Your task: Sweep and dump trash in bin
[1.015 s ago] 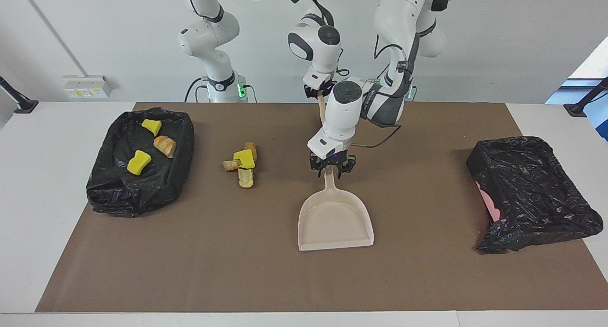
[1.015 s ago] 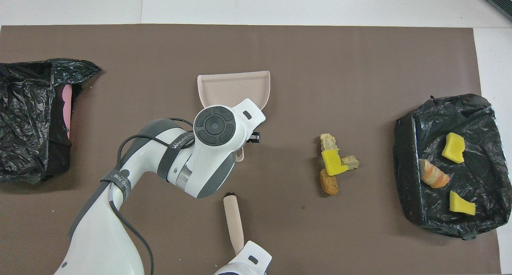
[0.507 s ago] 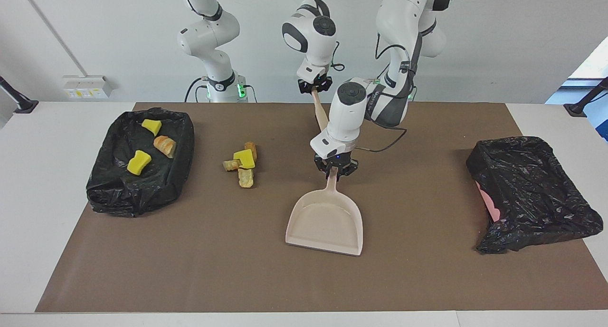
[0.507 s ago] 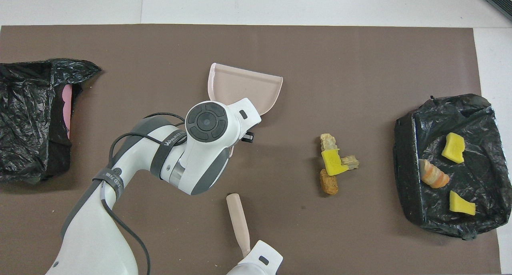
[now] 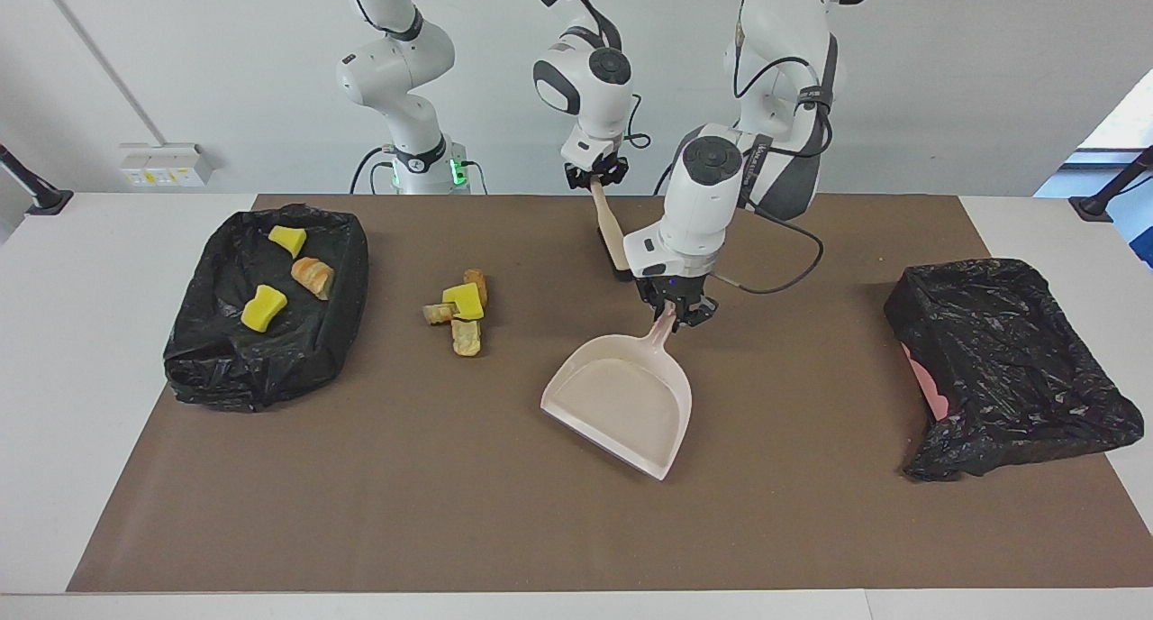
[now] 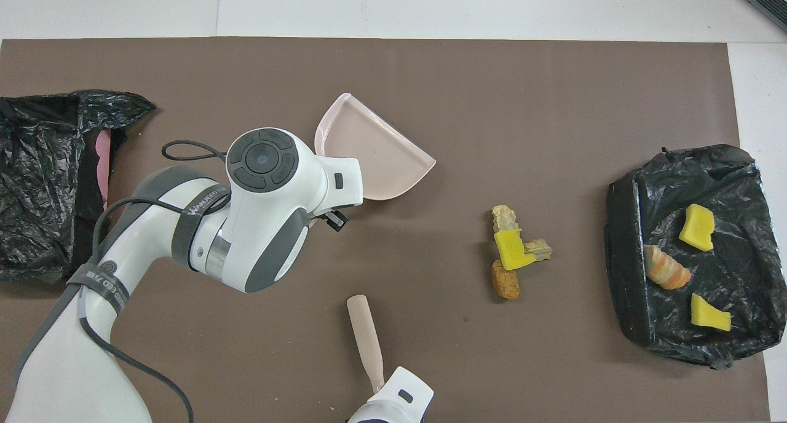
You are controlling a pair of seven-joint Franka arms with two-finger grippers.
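The left gripper (image 5: 674, 316) is clamped on the handle of the dustpan (image 5: 621, 404), which hangs tilted just under it, its open mouth turned toward the right arm's end of the table and the pan empty. The right gripper (image 5: 594, 175) is clenched on the top of a brush (image 5: 609, 228), whose dark bristle end slopes down from it to the mat close beside the left gripper's wrist. Of the trash, four chunks (image 5: 459, 310) lie in a tight cluster on the mat (image 5: 450, 476), well apart from both grippers toward the right arm's end: a yellow piece on top of three tan ones. Three more, two yellow and one bread-like, already lie in the bin (image 5: 270, 318) lined with black plastic just past that cluster. A second bin (image 5: 1009, 368) sits at the left arm's end, with only a strip of pink showing under its liner. So the work looks partly done: both tools are in hand and some of the trash is binned, but nothing is in the pan yet. What seems left is to set the pan's lip down next to the cluster, brush the four chunks in, carry them over the bin and tip them out.
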